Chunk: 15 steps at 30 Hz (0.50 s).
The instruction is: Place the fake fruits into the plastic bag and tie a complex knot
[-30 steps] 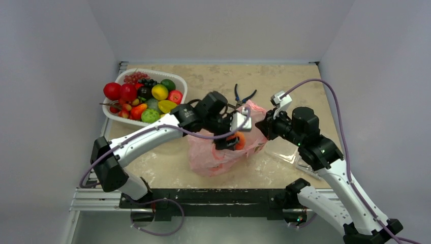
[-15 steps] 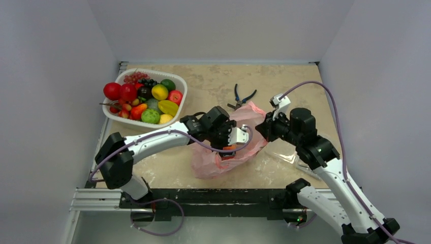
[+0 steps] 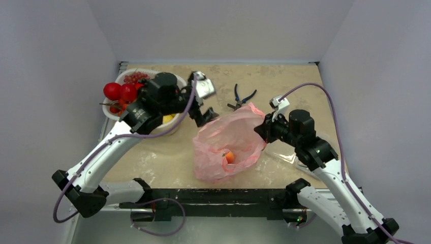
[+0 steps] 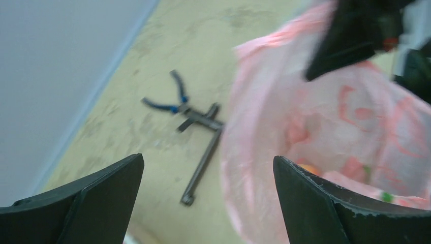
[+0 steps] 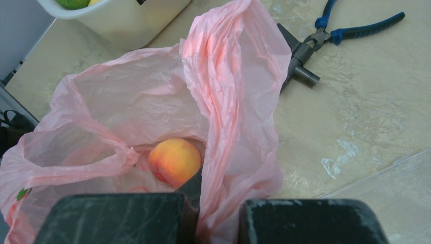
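Note:
The pink plastic bag lies open in the middle of the table, with a peach-coloured fruit inside; the fruit shows clearly in the right wrist view. My right gripper is shut on the bag's right rim and holds it up. My left gripper is open and empty, raised between the bag and the white basket of fake fruits. The bag also shows in the left wrist view. No knot shows.
Blue-handled pliers and a dark metal tool lie behind the bag. A clear plastic bag lies under the right arm. Walls close the table on three sides.
My left gripper has come out of the bag, left the peach fruit inside, and swung up and left toward the basket. The right gripper kept its hold on the bag rim.

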{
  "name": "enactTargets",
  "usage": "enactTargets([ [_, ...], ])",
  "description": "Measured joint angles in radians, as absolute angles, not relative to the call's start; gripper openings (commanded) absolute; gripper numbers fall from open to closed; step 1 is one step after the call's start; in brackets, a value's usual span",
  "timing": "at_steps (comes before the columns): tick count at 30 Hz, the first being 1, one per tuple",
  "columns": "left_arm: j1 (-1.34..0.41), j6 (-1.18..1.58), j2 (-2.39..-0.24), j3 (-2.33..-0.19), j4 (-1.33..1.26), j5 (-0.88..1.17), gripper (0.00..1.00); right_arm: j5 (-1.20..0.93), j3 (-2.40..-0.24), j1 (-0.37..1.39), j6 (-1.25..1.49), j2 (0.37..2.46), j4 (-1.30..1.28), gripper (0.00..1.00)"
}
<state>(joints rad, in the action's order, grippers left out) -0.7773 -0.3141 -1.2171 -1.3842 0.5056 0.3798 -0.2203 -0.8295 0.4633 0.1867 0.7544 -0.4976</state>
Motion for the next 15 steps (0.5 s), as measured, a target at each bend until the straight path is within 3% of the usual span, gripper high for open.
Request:
enactTargets([
  [8, -0.253, -0.323, -1.301, -1.454, 0.635, 0.251, 0.98, -0.22, -0.83, 0.463, 0.186, 0.75, -0.492, 0.0],
  [15, -0.106, -0.42, -1.533, -1.55, 0.715, 0.149, 0.95, -0.22, -0.83, 0.463, 0.186, 0.751, -0.492, 0.0],
])
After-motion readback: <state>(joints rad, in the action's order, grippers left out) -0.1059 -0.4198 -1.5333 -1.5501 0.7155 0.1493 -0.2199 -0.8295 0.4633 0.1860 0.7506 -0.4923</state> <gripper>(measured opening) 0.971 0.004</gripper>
